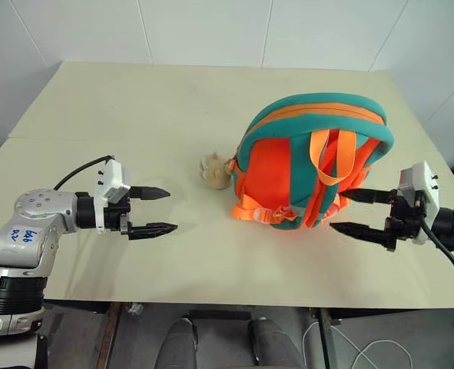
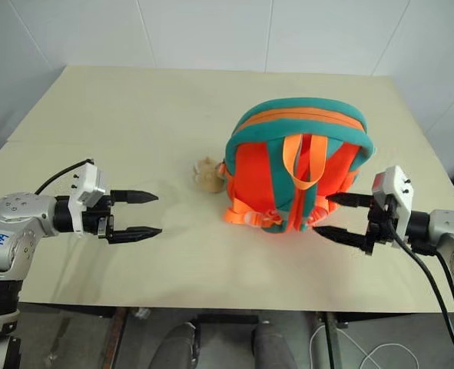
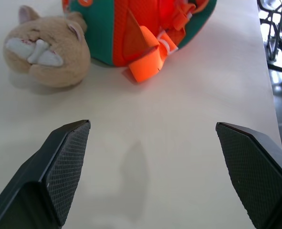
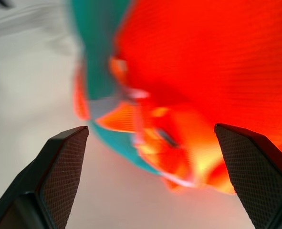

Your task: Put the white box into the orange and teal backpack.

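- Left eye view: the backpack (image 1: pixel 311 165) stands upright on the cream worktop (image 1: pixel 134 131), right of centre, its strap side toward the camera. The body is orange, the trim teal, and an orange carry loop hangs down over the straps. A tan plush toy (image 1: pixel 215 171) lies on the worktop just beside the backpack's left side. The left gripper (image 1: pixel 156 211) hangs over bare worktop well to the left of the toy, pointing toward it, jaws wide apart and holding nothing. The right gripper (image 1: pixel 356 211) is at the backpack's lower right corner, pointing inward, jaws apart; its upper finger is close against the backpack's side, and I cannot tell whether it touches. The box cannot be seen here; the backpack's top looks closed.
- Right eye view: the same layout. The left gripper (image 2: pixel 140 214) is apart from the toy (image 2: pixel 208 174), with bare worktop between them. The right gripper (image 2: pixel 334 215) has its fingertips at the backpack's (image 2: pixel 297 165) lower right edge, beside the strap ends.
- Left wrist view: the two black ribbed pads (image 3: pixel 69 164) stand far apart over the worktop (image 3: pixel 150 152). Beyond them lie the toy (image 3: pixel 47 50) and the backpack's lower edge (image 3: pixel 131 28), with a folded orange strap end resting on the worktop.
- Right wrist view: the pads (image 4: pixel 62 174) are wide apart, empty. The backpack's (image 4: pixel 217 62) orange fabric, teal edge and strap hardware sit close ahead, blurred.
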### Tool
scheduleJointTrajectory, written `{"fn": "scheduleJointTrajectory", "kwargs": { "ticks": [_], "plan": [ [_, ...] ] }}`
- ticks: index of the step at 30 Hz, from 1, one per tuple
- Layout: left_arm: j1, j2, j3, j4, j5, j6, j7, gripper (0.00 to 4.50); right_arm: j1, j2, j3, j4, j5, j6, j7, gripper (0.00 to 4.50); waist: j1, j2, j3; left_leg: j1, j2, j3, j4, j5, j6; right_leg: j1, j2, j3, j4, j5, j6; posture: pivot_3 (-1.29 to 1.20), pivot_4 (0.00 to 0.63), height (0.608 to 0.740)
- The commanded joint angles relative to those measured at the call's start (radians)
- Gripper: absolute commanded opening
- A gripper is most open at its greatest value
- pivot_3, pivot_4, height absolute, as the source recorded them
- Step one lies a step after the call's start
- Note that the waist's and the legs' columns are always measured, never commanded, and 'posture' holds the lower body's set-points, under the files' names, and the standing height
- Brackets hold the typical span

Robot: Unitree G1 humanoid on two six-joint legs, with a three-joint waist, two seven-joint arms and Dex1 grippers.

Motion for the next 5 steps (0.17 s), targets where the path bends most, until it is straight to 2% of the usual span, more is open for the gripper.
{"fn": "scheduleJointTrajectory", "kwargs": {
  "ticks": [1, 5],
  "plan": [
    [0.028, 0.022, 0.02, -0.05, -0.026, -0.01, 0.002, 4.5, -0.048, 0.013, -0.031, 0.065, -0.004, -0.035, -0.015, 4.46, -0.002, 0.0, 0.0, 0.0, 0.0, 0.0, 0.0, 0.0, 0.0, 0.0, 0.0, 0.0, 0.0, 0.004, 0.007, 0.0, 0.15, 0.74],
    [0.039, 0.004, 0.033, -0.073, -0.037, -0.002, 0.051, 4.5, -0.047, -0.001, -0.024, 0.107, -0.04, -0.068, -0.004, 4.46, 0.0, 0.0, 0.0, -0.001, 0.0, -0.001, -0.005, -0.001, 0.0, -0.004, 0.0, -0.001, 0.002, 0.004, 0.007, 0.0, 0.15, 0.74]
  ]
}}
